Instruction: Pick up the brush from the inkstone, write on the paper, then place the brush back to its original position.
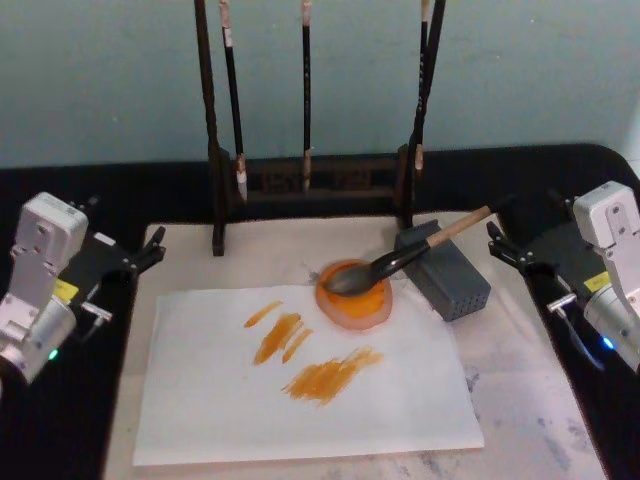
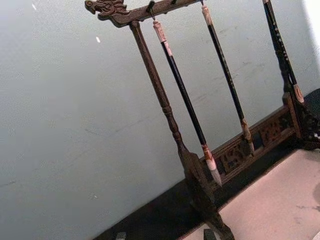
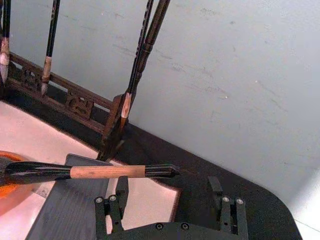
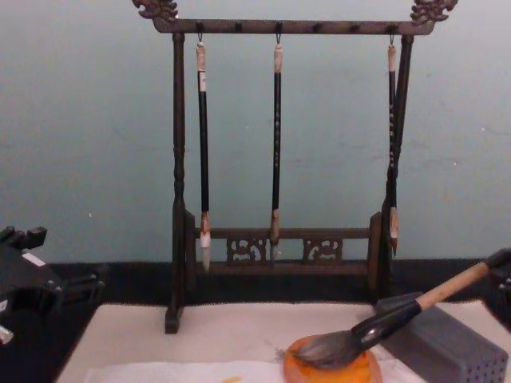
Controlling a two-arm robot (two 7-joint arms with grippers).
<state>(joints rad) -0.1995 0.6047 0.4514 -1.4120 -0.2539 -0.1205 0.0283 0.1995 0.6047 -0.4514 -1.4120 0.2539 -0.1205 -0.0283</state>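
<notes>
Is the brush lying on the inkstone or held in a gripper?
Lying there: brush bristles on the inkstone, handle propped on the grey block. The open right gripper and left gripper sit apart.

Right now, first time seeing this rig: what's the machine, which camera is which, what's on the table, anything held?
It is a two-armed robot with a gripper on each arm. The head view looks down at the table; the chest view looks across it from lower; each wrist view rides on one arm. The left gripper sits at the table's left edge, the right gripper at the right edge; both are open and hold nothing. On a beige mat lies white paper with orange strokes. Behind it the thick brush rests with its bristles in the orange inkstone and its handle across a grey block. A dark wooden rack at the back holds three slim brushes.
</notes>
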